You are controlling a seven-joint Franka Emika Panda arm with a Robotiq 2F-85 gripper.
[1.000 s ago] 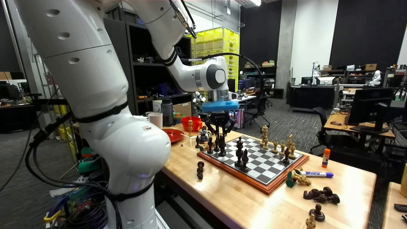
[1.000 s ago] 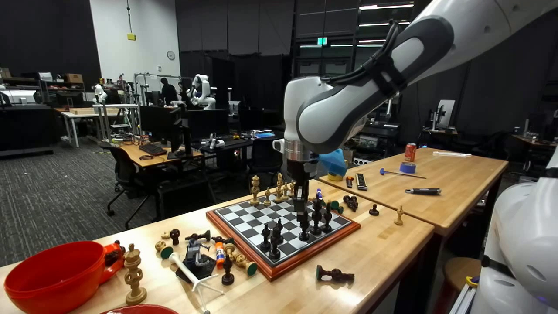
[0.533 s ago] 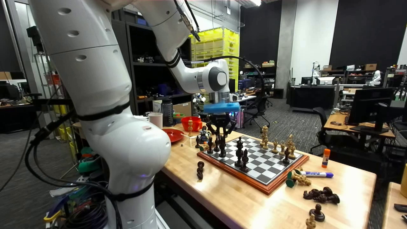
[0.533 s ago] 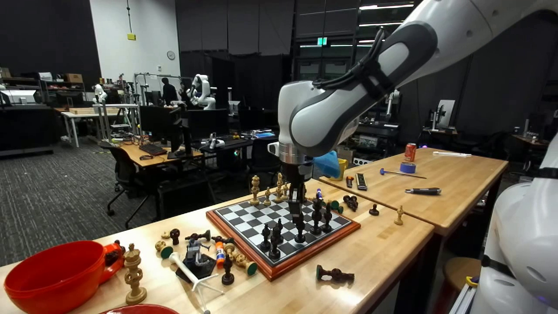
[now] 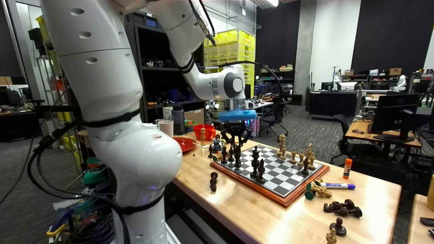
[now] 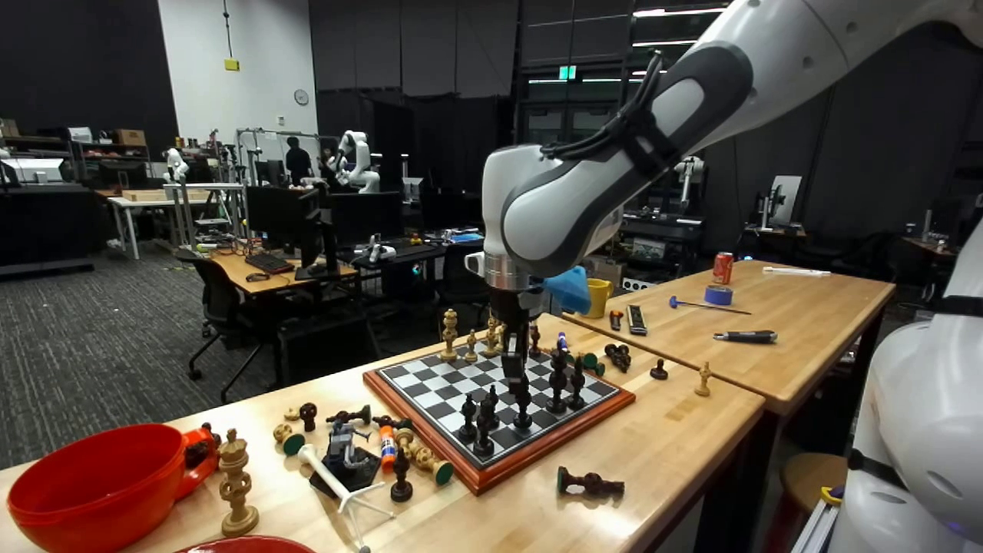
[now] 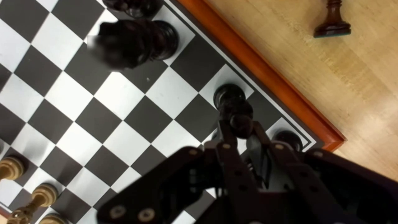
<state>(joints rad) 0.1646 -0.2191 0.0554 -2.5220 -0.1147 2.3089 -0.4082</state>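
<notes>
Probably placing dark, knob-topped chess piece (image 7: 234, 107), pinched in black two-finger gripper (image 7: 242, 128), on wood-framed checkered board (image 7: 119, 95). Seat squarely, then release.

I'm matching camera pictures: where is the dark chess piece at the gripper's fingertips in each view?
In an exterior view: dark chess piece, just right of and below centre.
In an exterior view: dark chess piece, slightly right of centre, lower half.
Wrist view: dark chess piece, right of centre, its top at the gripper.
Shared landmark: the chessboard's wooden rim.
</notes>
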